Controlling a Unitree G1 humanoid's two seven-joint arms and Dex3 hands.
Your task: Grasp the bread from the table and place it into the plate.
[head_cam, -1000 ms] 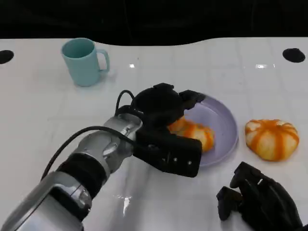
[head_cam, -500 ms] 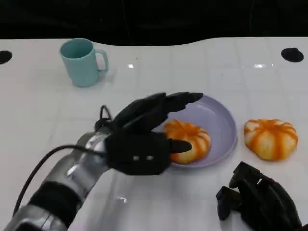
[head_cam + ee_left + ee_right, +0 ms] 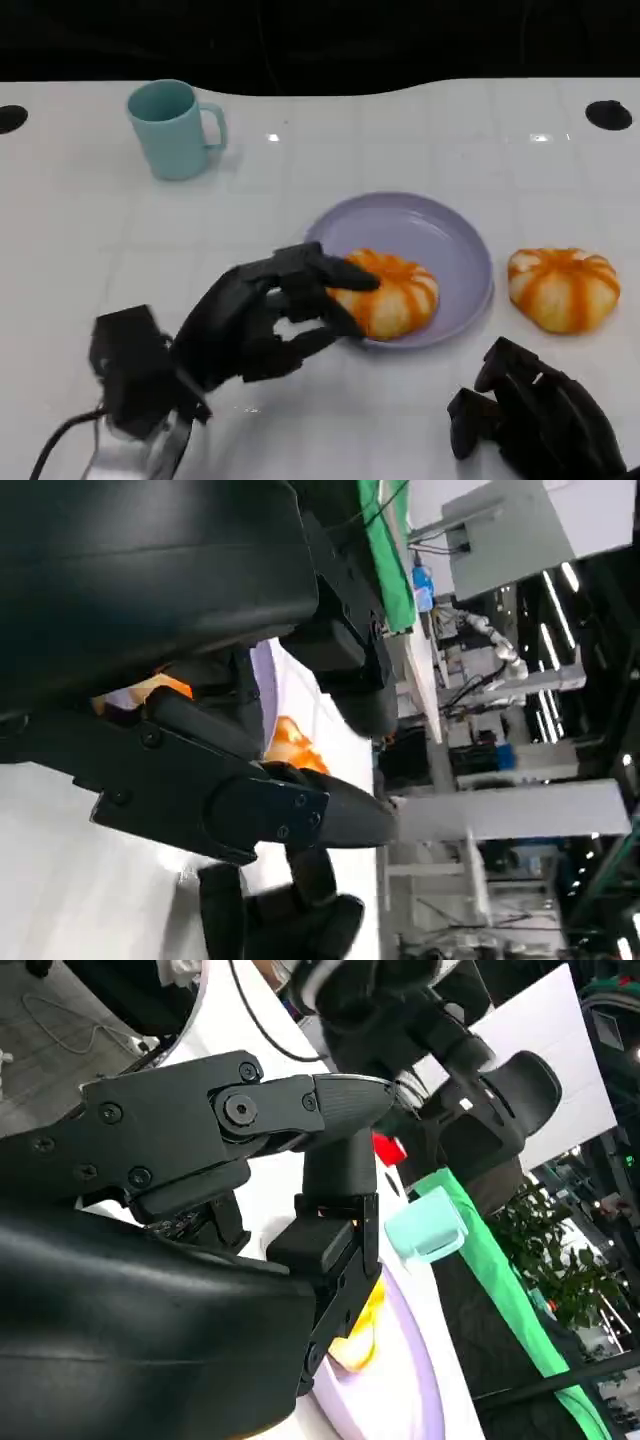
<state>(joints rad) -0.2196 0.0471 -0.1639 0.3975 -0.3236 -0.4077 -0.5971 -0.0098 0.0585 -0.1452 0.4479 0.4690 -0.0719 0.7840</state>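
Two breads are seen: one bread (image 3: 385, 292) lies in the plate (image 3: 455, 243), and a second bread (image 3: 563, 288) lies on the table (image 3: 80, 230) just beside the plate, on the side away from the left hand (image 3: 262, 322). One plate and one mug (image 3: 173, 128) are counted. The left hand has been drawn back from over the plate since a second ago; its fingers are now spread and nothing is held, with the fingertips (image 3: 350, 278) at the near edge of the bread in the plate, contact not being clear. The right hand (image 3: 540, 420) has stayed low on the table, fingers curled in on nothing, near the second bread. The mug stands well beyond the left hand, apart from the plate.
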